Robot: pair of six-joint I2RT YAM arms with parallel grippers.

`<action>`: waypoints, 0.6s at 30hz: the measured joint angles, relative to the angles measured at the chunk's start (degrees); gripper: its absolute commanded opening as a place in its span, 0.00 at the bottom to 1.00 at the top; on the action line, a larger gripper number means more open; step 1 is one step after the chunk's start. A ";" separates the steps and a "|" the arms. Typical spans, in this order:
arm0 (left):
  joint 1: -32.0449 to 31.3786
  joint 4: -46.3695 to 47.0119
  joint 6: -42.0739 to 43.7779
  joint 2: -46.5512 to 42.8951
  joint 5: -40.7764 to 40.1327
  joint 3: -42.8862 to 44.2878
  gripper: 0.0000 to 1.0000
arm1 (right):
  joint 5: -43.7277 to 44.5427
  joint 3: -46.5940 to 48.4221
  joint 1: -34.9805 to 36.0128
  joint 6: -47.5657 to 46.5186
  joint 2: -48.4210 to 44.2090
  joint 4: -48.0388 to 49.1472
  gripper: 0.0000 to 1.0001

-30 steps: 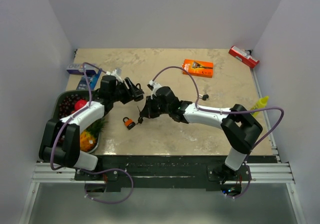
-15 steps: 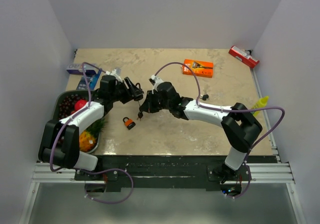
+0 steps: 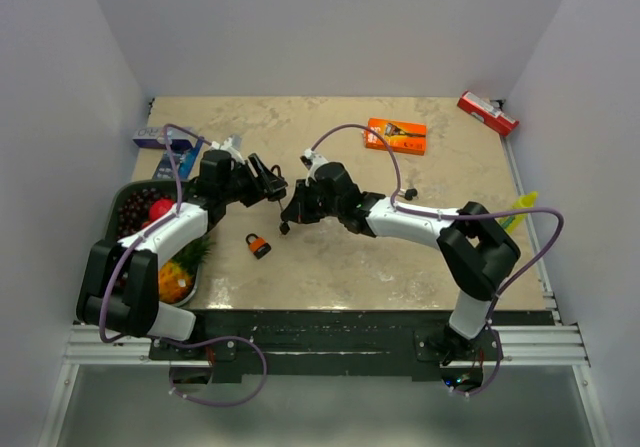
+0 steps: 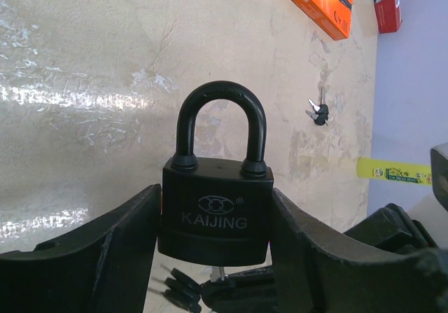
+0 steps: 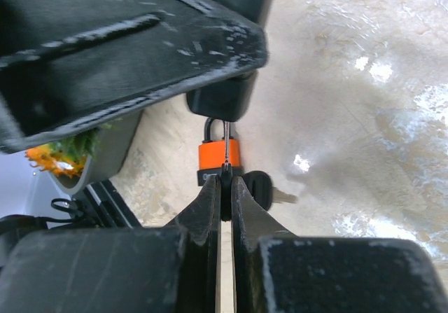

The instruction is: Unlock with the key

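A black padlock point(image 4: 215, 208), marked KAIJING, hangs above the table with its shackle closed, and my left gripper point(image 4: 215, 223) is shut on its body. In the top view this left gripper point(image 3: 268, 182) is left of centre. My right gripper point(image 5: 225, 184) is shut on the black head of a key point(image 5: 226, 145). The thin blade points up and meets the underside of the black padlock point(image 5: 222, 97). How deep it sits I cannot tell. A second key point(image 5: 260, 187) hangs from the same ring. From above, my right gripper point(image 3: 290, 212) is just below the left one.
An orange padlock point(image 3: 259, 245) lies on the table below both grippers. Another bunch of keys point(image 3: 408, 194) lies by the right forearm. An orange box point(image 3: 396, 135), a red box point(image 3: 487, 113) and a blue box point(image 3: 160, 139) lie toward the back. A fruit basket point(image 3: 130, 229) stands at the left edge.
My right gripper has moved slightly back with the key, toward the black padlock. The left arm has held still.
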 measured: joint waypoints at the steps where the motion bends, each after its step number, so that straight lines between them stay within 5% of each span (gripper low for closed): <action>1: 0.00 0.00 0.00 0.00 0.00 0.00 0.00 | 0.00 0.00 -0.09 0.00 0.31 0.00 0.00; 18: 0.00 0.02 0.22 -0.04 -0.24 0.00 0.00 | -0.52 0.00 -0.44 0.15 0.90 0.24 0.00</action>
